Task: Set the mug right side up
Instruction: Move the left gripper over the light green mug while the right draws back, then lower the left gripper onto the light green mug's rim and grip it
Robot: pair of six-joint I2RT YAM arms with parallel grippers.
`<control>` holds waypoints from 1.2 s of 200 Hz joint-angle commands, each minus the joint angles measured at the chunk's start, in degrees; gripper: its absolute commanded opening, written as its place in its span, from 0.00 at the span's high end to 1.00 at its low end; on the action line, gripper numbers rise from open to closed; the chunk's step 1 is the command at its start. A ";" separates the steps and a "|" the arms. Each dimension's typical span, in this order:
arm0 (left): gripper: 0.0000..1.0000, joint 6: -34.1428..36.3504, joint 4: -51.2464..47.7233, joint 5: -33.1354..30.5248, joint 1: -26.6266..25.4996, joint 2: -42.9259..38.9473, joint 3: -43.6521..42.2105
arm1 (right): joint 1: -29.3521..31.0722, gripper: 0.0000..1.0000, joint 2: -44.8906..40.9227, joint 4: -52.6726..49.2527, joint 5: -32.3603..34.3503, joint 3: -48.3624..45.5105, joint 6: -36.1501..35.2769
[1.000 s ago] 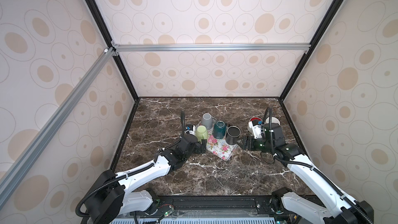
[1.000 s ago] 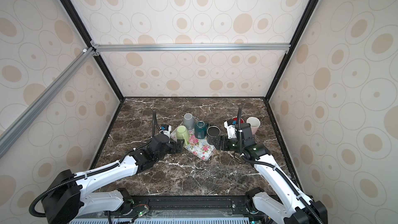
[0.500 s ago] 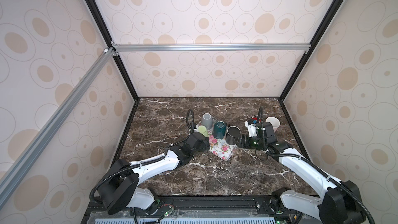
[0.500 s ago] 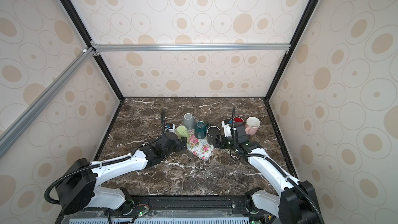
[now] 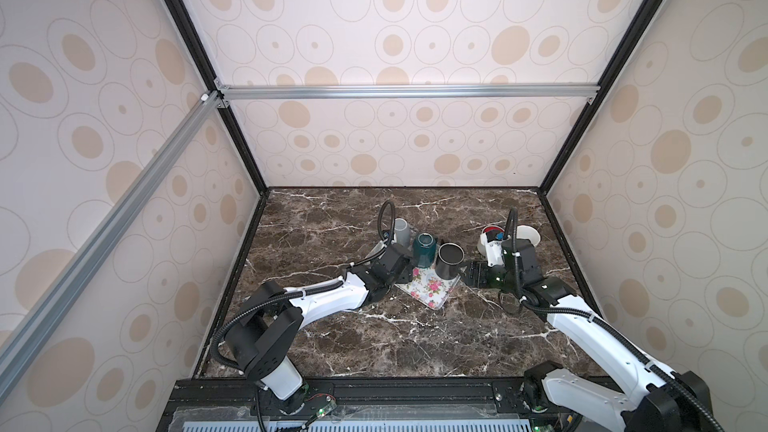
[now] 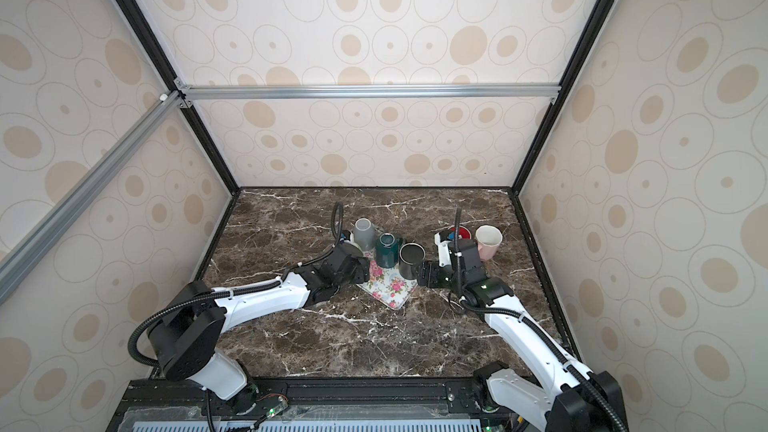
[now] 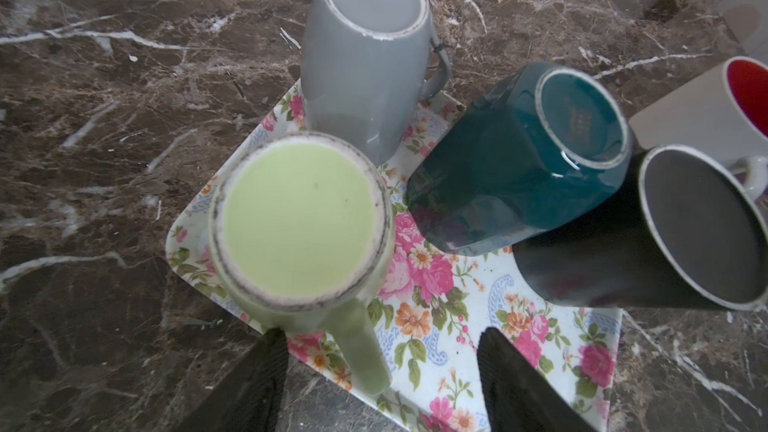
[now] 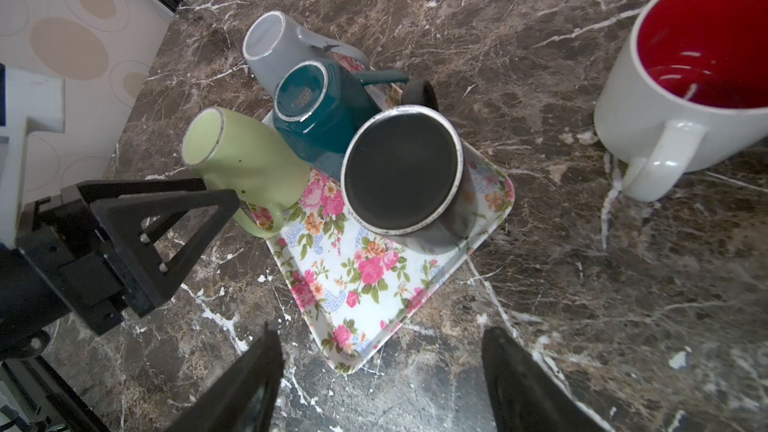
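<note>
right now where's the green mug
The green mug sits upside down on the floral tray's left corner in the left wrist view, beside the grey mug, its handle between the left hand's fingers.

a lab test cell, probably: a dark marble counter (image 5: 374,338) boxed in by black frame posts (image 5: 199,64), an aluminium rail (image 5: 407,91) and walls of beige-dotted wallpaper (image 5: 415,18).

mugs: green (image 7: 297,218), grey (image 7: 365,51), teal (image 7: 523,160), black (image 7: 648,234), red-lined white (image 8: 681,89), possibly pink (image 6: 488,241) | tray: floral (image 8: 365,284) | table: brown marble (image 5: 374,338)
</note>
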 commanded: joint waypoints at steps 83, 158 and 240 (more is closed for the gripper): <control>0.40 5.88 -16.21 -14.24 0.04 3.24 7.67 | 0.32 0.22 -3.49 -3.91 4.44 -3.18 -1.39; 0.47 8.27 -16.31 -5.47 2.83 3.12 7.82 | 0.33 0.22 -2.51 -5.48 3.02 -2.47 -1.76; 0.60 11.04 -17.78 3.87 7.50 4.16 9.66 | 0.33 0.22 -1.59 -6.52 -3.33 -3.98 -1.86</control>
